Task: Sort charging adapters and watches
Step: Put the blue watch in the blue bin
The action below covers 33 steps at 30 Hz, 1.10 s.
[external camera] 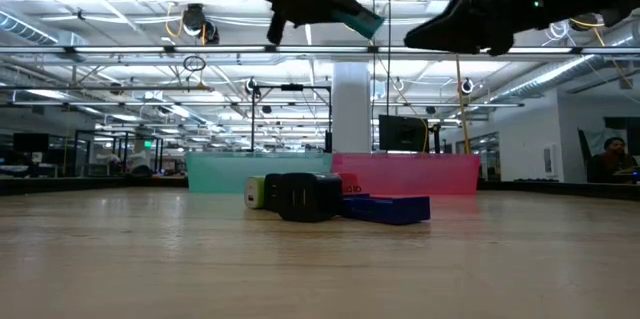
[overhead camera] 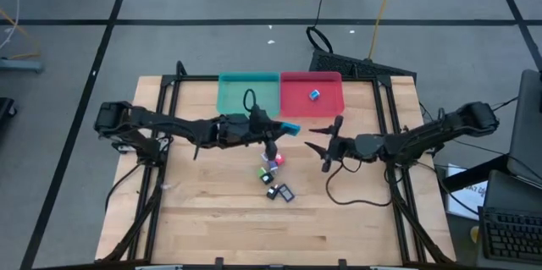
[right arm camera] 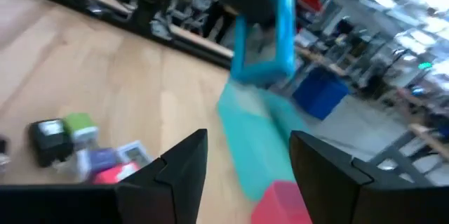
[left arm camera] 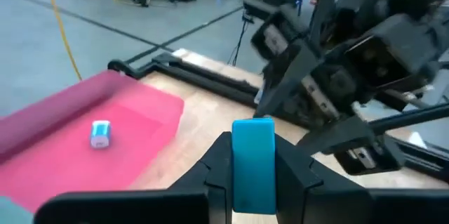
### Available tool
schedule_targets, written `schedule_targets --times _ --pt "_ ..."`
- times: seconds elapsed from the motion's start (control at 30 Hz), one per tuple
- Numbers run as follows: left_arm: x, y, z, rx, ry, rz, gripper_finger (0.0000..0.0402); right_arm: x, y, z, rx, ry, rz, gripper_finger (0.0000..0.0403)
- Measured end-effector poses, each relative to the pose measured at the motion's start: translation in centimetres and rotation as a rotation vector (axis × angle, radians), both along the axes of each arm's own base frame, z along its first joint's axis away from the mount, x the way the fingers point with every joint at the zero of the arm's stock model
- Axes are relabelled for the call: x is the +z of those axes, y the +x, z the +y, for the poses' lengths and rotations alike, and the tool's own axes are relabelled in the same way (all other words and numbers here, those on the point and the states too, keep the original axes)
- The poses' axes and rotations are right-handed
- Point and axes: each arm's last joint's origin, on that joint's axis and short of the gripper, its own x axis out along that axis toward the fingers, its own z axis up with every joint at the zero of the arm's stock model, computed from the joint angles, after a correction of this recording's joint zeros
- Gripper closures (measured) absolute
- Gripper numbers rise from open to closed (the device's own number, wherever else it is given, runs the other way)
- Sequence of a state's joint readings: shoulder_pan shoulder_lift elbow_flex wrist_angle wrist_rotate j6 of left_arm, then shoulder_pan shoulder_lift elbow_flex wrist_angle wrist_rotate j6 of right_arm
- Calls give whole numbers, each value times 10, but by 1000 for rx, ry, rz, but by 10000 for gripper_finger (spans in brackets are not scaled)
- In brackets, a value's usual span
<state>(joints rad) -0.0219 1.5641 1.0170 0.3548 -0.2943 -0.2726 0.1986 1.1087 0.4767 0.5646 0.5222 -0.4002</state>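
Pile of adapters (overhead camera: 274, 171) and a dark watch (overhead camera: 285, 192) lower centre on the counter (overhead camera: 203, 219), unsorted; above it left gripper (overhead camera: 288, 128), jaws clamped on a teal watch (left arm camera: 252, 164), lifted clear, likely bound for the green tray (overhead camera: 233, 99); right gripper (overhead camera: 326, 145) mid-right, jaws apart, empty, moving; red tray (overhead camera: 330, 101) top centre holds one blue adapter (overhead camera: 314, 94)

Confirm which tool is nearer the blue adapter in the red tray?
Right tool, open, just below the red tray holding the blue adapter. Left tool, gripping a teal watch, sits slightly farther, lower-left.
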Motion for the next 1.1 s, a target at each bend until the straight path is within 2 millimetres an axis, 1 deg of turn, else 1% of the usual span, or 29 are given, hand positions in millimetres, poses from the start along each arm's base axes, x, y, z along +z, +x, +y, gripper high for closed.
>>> schedule_targets --times 0.13,0.27,0.43,0.57,0.7,0.8,0.93,1.1 --pt "5 -14 2 33 23 -20 343 9 -13 -2 -4 64 -14 219" --pt "-7 -35 4 114 38 -12 331 14 -25 -5 1 121 2 228" --pt "-21 -65 8 158 51 -65 345 18 -40 -5 92 196 -12 235" --pt "-35 -89 12 170 101 -106 344 15 -54 -8 148 229 -66 239" --pt "-52 -114 19 215 116 -144 333 11 -66 -14 163 287 -123 243" --pt "-63 -129 25 257 119 -158 340 8 -74 -18 164 328 -157 245" --pt "-78 -144 34 291 127 -124 345 -1 -80 -22 223 390 -164 246" --pt "-84 -152 45 325 129 -137 342 -11 -86 -28 262 452 -174 246"
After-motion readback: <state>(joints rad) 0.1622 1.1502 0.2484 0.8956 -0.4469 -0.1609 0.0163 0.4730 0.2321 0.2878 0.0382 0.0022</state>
